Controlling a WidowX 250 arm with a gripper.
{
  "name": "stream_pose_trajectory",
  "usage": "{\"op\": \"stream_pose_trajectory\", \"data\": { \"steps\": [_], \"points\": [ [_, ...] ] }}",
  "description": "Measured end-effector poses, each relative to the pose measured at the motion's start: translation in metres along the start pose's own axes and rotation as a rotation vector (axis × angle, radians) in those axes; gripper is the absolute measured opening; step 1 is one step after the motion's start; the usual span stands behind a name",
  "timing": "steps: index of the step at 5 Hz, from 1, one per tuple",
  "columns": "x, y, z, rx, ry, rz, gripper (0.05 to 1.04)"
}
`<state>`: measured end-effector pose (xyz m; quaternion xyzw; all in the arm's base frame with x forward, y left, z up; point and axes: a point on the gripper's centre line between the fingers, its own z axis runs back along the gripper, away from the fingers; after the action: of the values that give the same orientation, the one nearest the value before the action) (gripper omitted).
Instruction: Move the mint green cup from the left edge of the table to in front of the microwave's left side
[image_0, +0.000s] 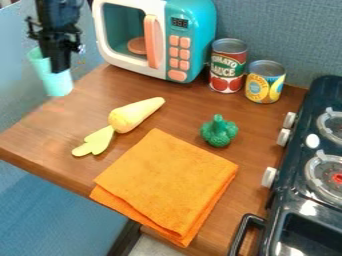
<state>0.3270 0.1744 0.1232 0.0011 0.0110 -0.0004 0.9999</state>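
At the upper left, my gripper (59, 67) hangs shut on a teal cup (59, 84), its black fingers covering part of the cup's side. The cup is tilted, with its lower end by the left edge of the wooden table. Below and to the right lies a pale yellow toy root vegetable (133, 114) with light green leaves. A folded orange cloth (167, 182) lies at the table's front, and a green toy broccoli (219, 131) stands to the right of the vegetable.
A teal and white toy microwave (192, 30) stands at the back, beside a tomato can (228, 65) and a yellow-labelled can (265, 82). The dark toy stove (294, 200), with knobs and a front handle, borders the wooden table (33, 132) on the right.
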Motion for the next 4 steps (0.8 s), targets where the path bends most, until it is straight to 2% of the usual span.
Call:
{"op": "stream_pose_trajectory", "data": {
  "steps": [1,3,4],
  "points": [
    [0.030,0.001,-0.025,-0.028,0.052,-0.007,0.099],
    [0.065,0.006,-0.041,-0.054,0.040,-0.016,0.099],
    [0.078,-0.002,-0.042,-0.038,0.024,-0.046,0.099]
  ]
}}
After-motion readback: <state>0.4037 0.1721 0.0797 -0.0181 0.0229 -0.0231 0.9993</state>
